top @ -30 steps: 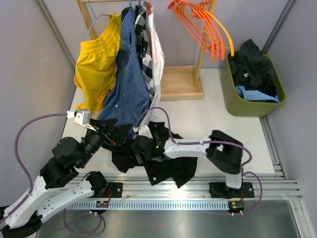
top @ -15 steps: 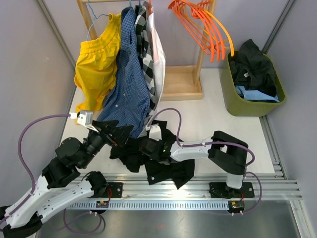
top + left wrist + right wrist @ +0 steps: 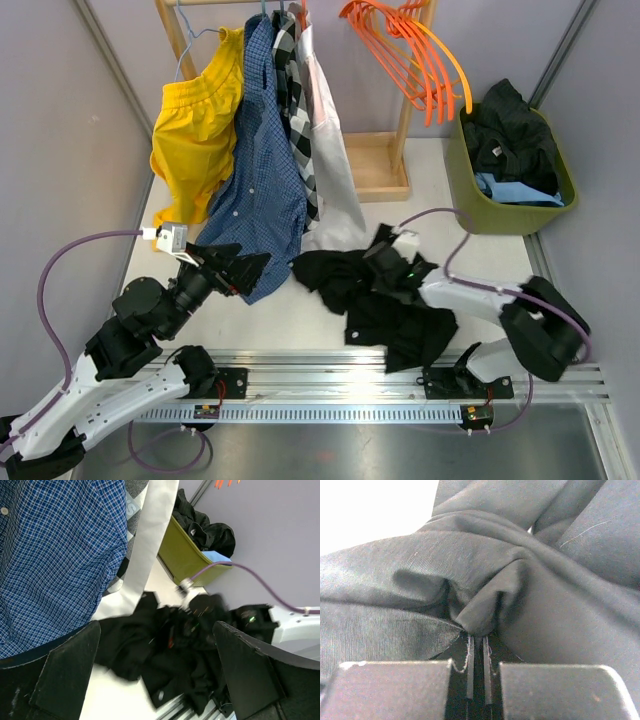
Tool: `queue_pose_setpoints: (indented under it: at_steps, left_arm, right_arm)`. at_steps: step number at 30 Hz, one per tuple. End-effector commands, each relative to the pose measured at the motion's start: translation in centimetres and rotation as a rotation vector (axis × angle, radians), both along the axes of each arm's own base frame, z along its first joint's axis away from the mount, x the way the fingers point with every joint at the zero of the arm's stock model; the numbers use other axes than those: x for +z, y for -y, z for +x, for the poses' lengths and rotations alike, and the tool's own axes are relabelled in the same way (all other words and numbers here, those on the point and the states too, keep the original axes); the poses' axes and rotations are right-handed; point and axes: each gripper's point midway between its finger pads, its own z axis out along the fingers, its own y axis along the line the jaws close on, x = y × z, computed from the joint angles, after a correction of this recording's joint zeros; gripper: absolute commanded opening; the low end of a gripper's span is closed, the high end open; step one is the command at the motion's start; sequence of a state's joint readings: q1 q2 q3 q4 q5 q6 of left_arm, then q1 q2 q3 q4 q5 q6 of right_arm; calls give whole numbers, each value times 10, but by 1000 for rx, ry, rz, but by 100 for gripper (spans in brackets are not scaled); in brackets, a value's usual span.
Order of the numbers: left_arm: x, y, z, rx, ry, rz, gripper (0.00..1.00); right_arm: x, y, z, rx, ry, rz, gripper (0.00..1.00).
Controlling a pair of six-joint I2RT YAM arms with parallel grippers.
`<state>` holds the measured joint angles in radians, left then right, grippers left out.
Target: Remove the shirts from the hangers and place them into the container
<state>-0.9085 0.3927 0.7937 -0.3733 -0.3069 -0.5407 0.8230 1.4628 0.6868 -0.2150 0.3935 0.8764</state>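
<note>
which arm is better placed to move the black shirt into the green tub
Right: the right gripper is shut on the black shirt and sits nearer the olive-green tub; the left gripper hangs open by the blue check shirt.

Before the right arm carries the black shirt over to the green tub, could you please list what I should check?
1. Grip: right end effector shut on the black shirt: ok.
2. Lift: black shirt raised off the table: not ok, it lies bunched there.
3. Snags: black shirt apart from the hanging white shirt: cannot tell, their edges meet in view.
4. Room in the container: cannot tell, dark cloth heaps above its rim.
5. Other arm: left end effector open, apart from the black shirt: ok.
</note>
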Motion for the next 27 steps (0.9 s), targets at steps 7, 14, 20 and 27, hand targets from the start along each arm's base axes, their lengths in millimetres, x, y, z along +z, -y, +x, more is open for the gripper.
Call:
queue_pose_setpoints:
  at_steps: [7, 14, 20, 27]
  left_arm:
    - [3, 14, -2, -56, -6, -39, 99]
    - [1, 15, -2, -59, -5, -32, 99]
    - [3, 13, -4, -59, 3, -27, 99]
    - [11, 13, -5, -67, 10, -20, 99]
  right_arm:
    - [195, 153, 45, -385, 444, -137, 0]
    - [264, 229, 72, -572, 577, -149, 0]
    - [328, 295, 127, -723, 694, -50, 0]
    - [468, 323, 209, -680, 1023, 48, 0]
